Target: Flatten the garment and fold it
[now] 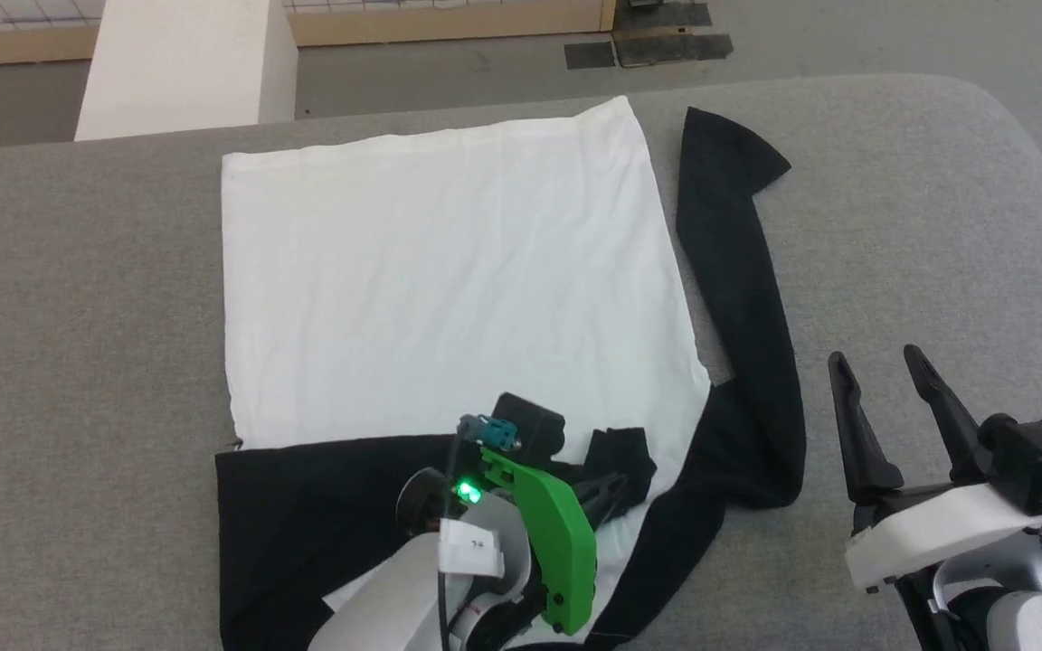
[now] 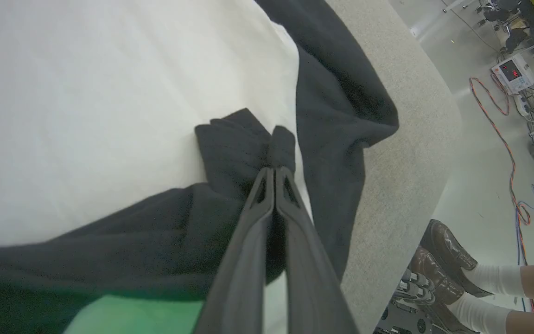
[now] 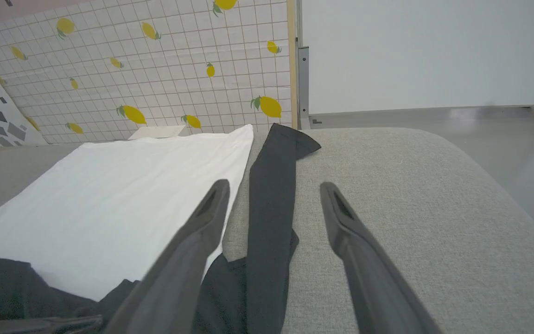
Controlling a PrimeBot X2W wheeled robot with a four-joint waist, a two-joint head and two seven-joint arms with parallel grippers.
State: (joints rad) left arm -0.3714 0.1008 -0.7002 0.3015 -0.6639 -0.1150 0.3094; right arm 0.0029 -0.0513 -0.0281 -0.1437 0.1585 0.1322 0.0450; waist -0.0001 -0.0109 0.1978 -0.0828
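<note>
The left jaws are clenched on a bunched black fold (image 2: 244, 144) of the garment (image 3: 123, 204), at the near edge of its white body (image 1: 449, 280). The right jaws stand released and empty, off to the right of the white body, beyond the long black sleeve (image 1: 738, 298). The garment lies spread on the grey desk (image 1: 919, 226), white body flat. It looks light and limp, likely to drape and drag rather than slide, so hems, cuffs and corners seem the best holds. The left arm (image 1: 521, 542) covers the cloth below the white body's near edge. The collar and lettering cannot be made out, nor how many layers are pinched.
</note>
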